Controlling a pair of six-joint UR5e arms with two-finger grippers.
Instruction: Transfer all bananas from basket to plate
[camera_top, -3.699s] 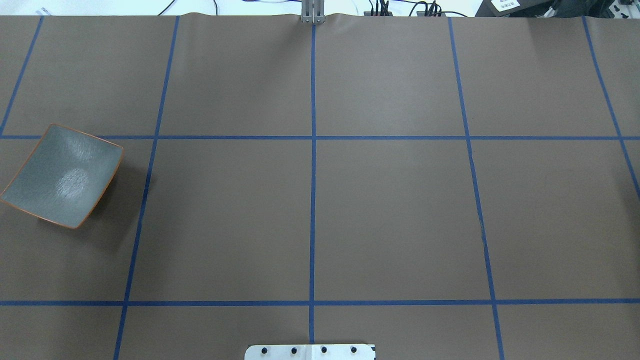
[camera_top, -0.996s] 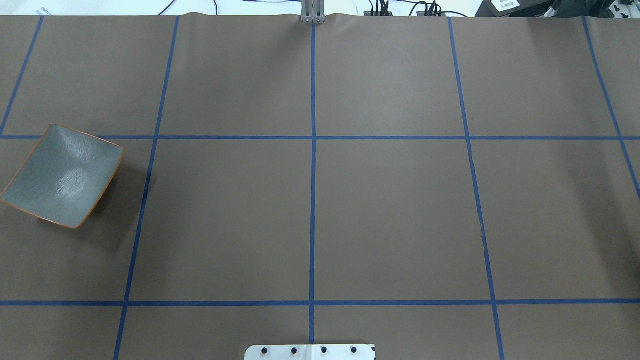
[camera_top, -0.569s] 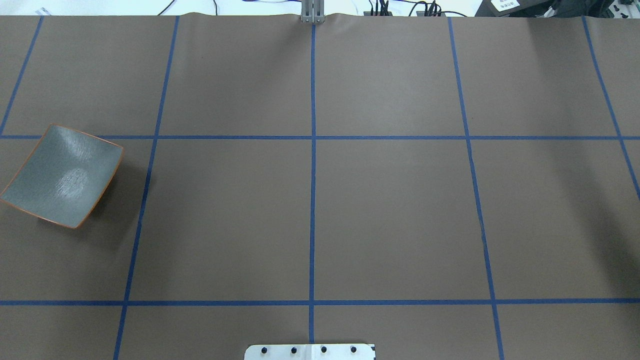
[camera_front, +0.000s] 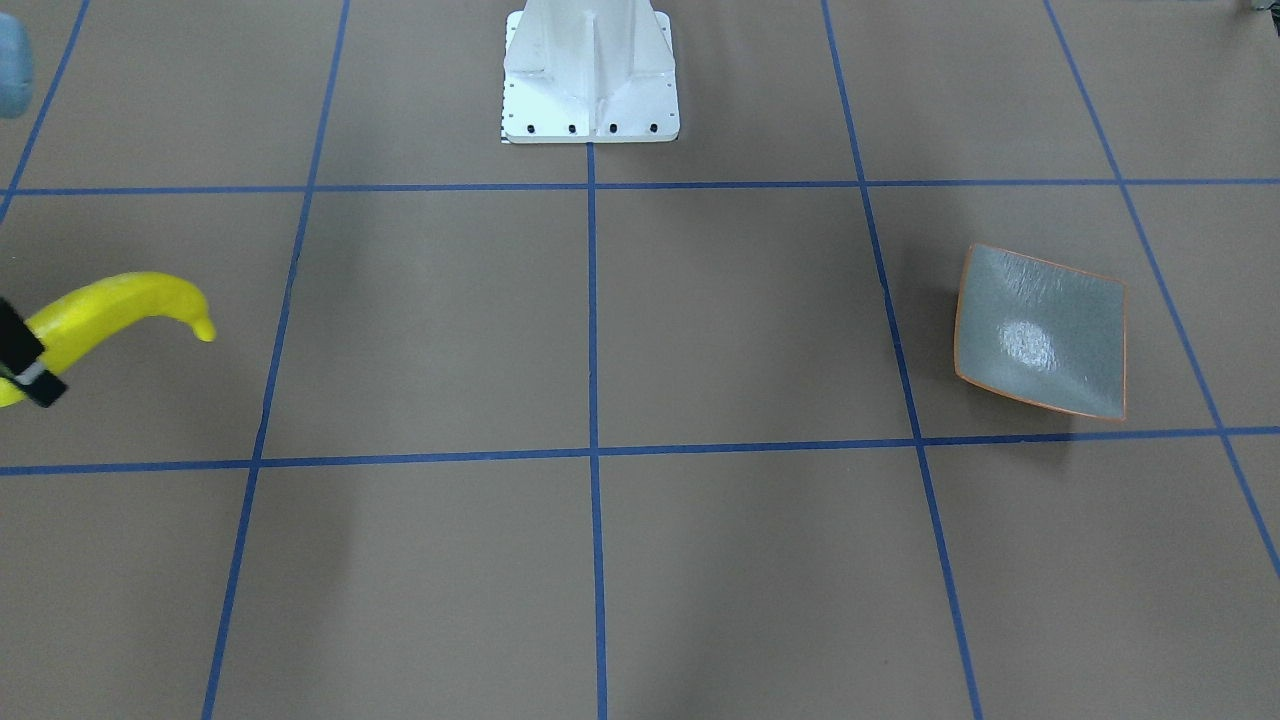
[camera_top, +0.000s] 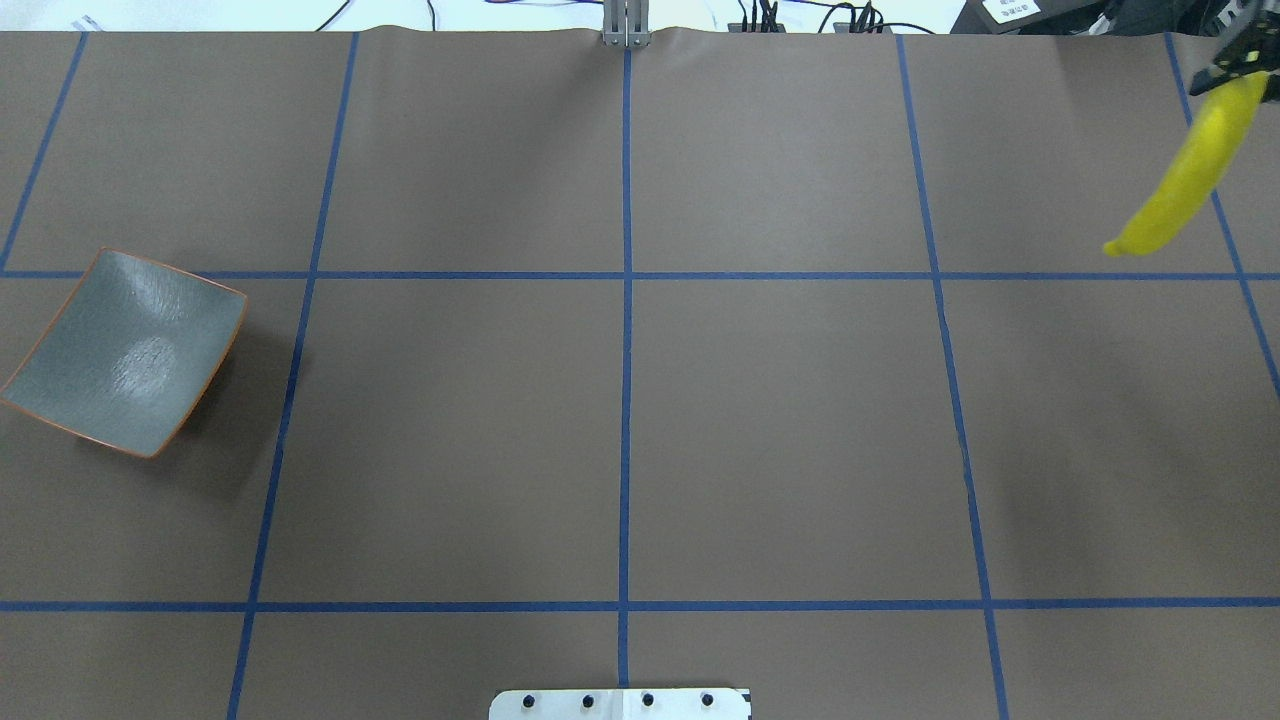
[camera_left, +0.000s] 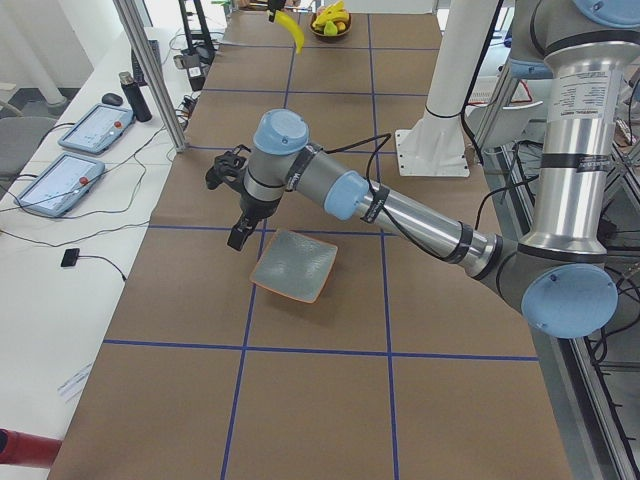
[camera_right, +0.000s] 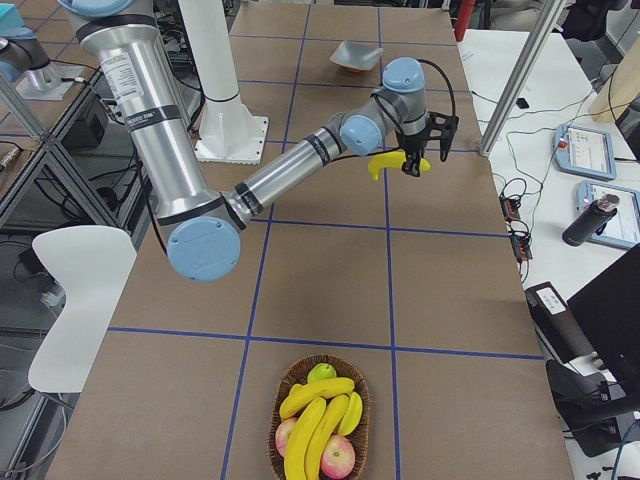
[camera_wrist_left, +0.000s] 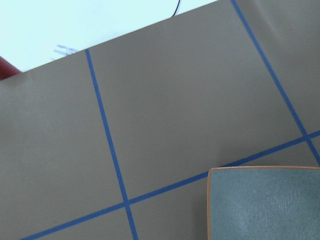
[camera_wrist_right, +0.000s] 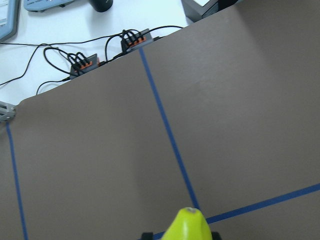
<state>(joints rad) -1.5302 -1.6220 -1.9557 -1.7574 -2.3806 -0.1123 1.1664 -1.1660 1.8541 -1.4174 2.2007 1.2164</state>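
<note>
Bolt heads line the white base plate at the near edge of the counter, whose brown covering is ruled into squares by blue tape lines.

Farther out, on the robot's left side, the grey-green plate with its thin orange rim sits flat on the counter, one corner touching a tape line. In the side view from the robot's left, the left end effector hangs just beside the plate's far corner, fingers pointing down. No other view shows it, but it is wide open.

At about the same depth, at the robot's right end of the counter, a brown wicker basket holds several more bananas lying on round red and green fruit.

Beyond that, toward the far right corner, the right end effector is closed around one end of a bright yellow banana. It holds the banana clear of the counter, tilted, with the free tip pointing down and toward the middle. Plate and banana are well apart.

Along the far edge lie black cables. A white tag in the far right corner and a paper sheet past the far left corner both carry print too small to read.
</note>
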